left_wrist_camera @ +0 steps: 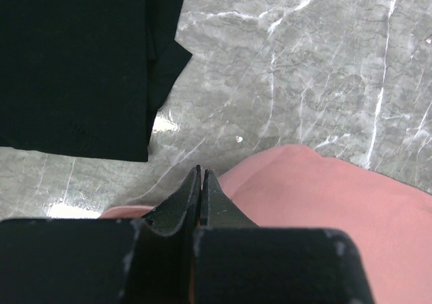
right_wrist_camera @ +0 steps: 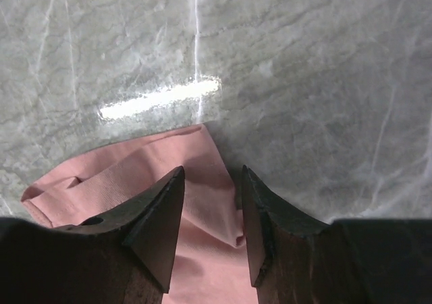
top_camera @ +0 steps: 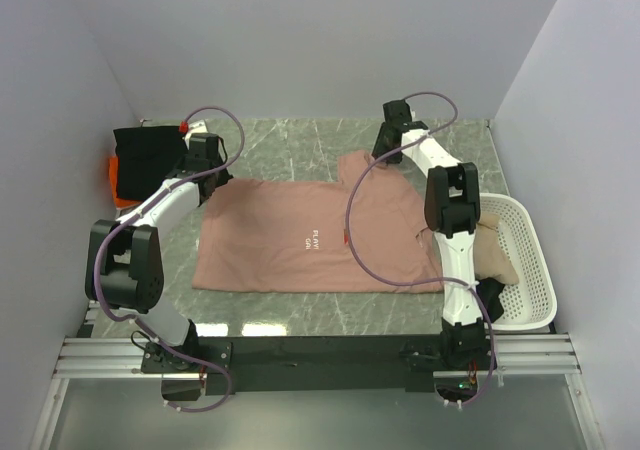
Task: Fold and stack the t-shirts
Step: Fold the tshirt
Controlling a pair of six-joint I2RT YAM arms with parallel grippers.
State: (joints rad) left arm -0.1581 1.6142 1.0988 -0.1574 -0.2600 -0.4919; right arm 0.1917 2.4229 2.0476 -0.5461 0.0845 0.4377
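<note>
Three tees, one mostly hidden.
The orange tee point(top_camera: 115, 185) shows only a sliver beneath the folded black tee point(top_camera: 148, 150), far left; the pink tee point(top_camera: 310, 235) lies flat in the middle, white print too small to read. Left gripper point(left_wrist_camera: 201, 174) closed at one hem corner, possibly pinching it; right gripper point(right_wrist_camera: 211, 174) parted astride a sleeve edge. Grey-veined marble table point(top_camera: 300, 315), pale walls.

Pink tee point(top_camera: 300, 240) flat; black tee point(top_camera: 145, 150) atop orange tee point(top_camera: 117, 184).

t-shirt point(top_camera: 300, 235) between stack point(top_camera: 148, 155) and basket point(top_camera: 533, 270)
</note>
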